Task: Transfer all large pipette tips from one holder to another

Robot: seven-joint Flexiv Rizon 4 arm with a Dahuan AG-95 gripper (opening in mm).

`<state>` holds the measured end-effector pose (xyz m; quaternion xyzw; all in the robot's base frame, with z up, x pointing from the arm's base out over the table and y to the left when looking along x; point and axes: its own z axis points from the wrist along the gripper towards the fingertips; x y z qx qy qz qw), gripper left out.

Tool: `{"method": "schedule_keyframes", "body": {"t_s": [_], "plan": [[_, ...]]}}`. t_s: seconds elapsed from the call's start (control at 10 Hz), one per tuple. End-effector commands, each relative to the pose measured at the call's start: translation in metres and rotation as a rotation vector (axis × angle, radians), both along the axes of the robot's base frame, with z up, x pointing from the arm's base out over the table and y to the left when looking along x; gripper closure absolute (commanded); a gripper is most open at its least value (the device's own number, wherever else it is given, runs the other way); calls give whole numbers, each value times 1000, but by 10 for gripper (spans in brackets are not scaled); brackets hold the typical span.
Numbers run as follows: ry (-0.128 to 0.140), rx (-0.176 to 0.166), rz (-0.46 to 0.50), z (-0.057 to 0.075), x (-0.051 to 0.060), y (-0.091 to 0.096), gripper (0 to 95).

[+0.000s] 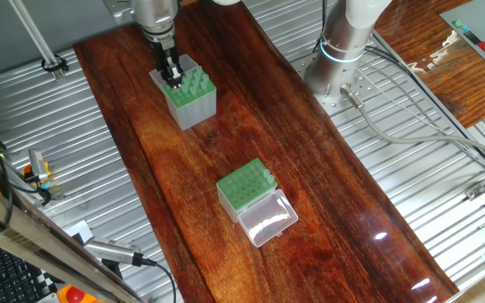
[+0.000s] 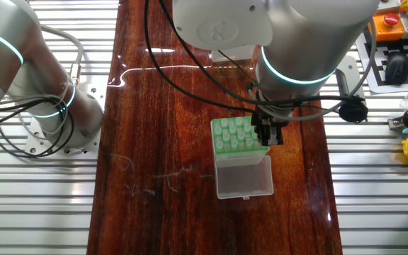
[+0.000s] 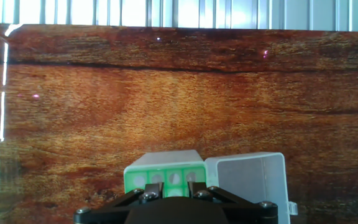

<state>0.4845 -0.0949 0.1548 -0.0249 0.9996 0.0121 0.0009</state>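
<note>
The taller grey-sided holder (image 1: pixel 194 105) (image 2: pixel 234 136) (image 3: pixel 165 176) stands at the far end of the wooden board, with a pale flap (image 2: pixel 244 175) (image 3: pixel 247 180) lying open beside it. Many large pipette tips (image 1: pixel 196 84) (image 2: pixel 227 131) stand in its green plate. My gripper (image 1: pixel 173 82) (image 2: pixel 268 134) (image 3: pixel 175 185) is down at one edge of that plate. Its fingers straddle one column of holes, with a gap and a pale round top between them. The shorter holder (image 1: pixel 244 187) with its clear lid (image 1: pixel 268 219) sits mid-board, with a few tips (image 1: pixel 267 175) at one corner. The arm hides it in the other fixed view.
The robot base (image 1: pixel 339 59) (image 2: pixel 48 106) with its cables stands on the ribbed metal beside the board. A keyboard and an orange stop button (image 2: pixel 388 25) lie at one edge. A second wooden panel (image 1: pixel 453 67) sits at the far right.
</note>
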Motion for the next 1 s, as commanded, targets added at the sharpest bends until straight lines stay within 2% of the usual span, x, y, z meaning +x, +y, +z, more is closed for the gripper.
{"method": "schedule_keyframes", "body": {"t_s": [0.1, 1.0], "plan": [[1, -1, 1, -1, -1, -1, 760], [0, 0, 12, -5, -4, -1, 760]]}}
